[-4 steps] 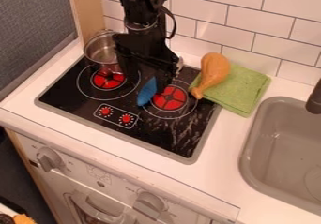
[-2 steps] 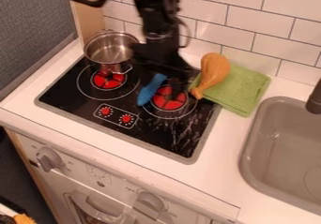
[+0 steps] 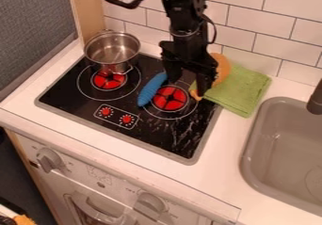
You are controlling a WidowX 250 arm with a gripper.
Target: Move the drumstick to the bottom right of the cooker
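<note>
In the camera view, the step in hand looks to be lining up a grasp. The gripper [image 3: 187, 86] hangs over the upper right of the cooker [image 3: 160, 137], its fingers spread wide with nothing between them. The drumstick [image 3: 223, 66] lies at about 2 o'clock from the cooker's middle, partly hidden behind the gripper. Its fat end points to 1 o'clock over the green cloth [image 3: 242, 97]; its thin end points to 7 o'clock, by the cooker's edge.

The next move probably calls for a shift towards 2 o'clock, then lowering with a finger on each side of the drumstick before closing. After the lift, the carry should run towards 6 or 7 o'clock, to the cooker's 4 to 5 o'clock corner. A low pass could catch the cloth, and the rounded meat end may roll in the grip.
</note>
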